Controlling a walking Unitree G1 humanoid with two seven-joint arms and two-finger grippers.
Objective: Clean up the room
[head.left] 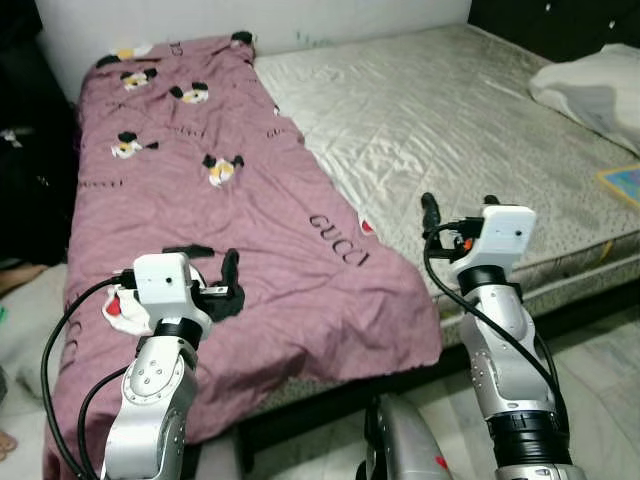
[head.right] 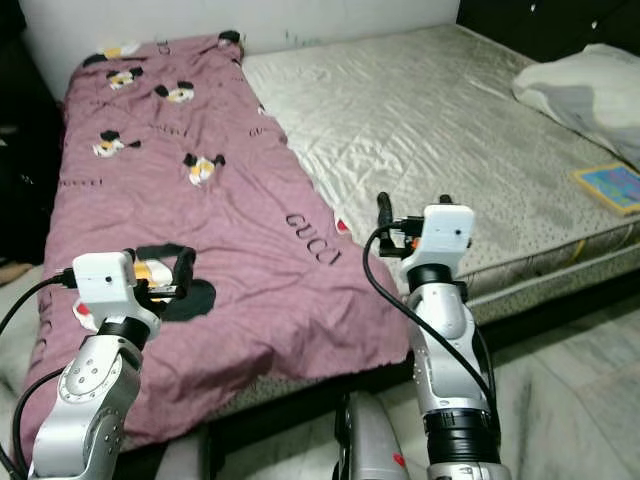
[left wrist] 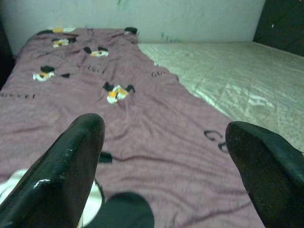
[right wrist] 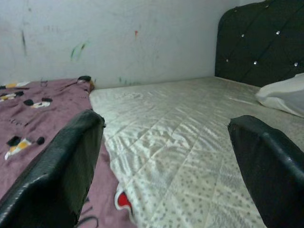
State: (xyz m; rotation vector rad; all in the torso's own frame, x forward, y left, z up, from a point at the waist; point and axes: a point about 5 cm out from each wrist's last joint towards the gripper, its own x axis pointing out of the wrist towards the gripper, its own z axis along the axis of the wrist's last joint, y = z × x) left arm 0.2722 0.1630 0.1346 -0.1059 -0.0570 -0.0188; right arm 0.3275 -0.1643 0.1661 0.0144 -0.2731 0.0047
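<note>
- One mauve blanket (head.left: 250, 250) covers the mattress's (head.left: 450, 120) left half.
- One white pillow (head.left: 595, 90), one book (head.left: 622, 183).
- Two grippers, left gripper (head.left: 205, 272) and right gripper (right wrist: 166, 166), both spread, empty.

Soft, even indoor light; wrist views slightly hazy.

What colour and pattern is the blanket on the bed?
The blanket is mauve-purple with cartoon mouse figures and black lettering, clearest in the left eye view.
</note>
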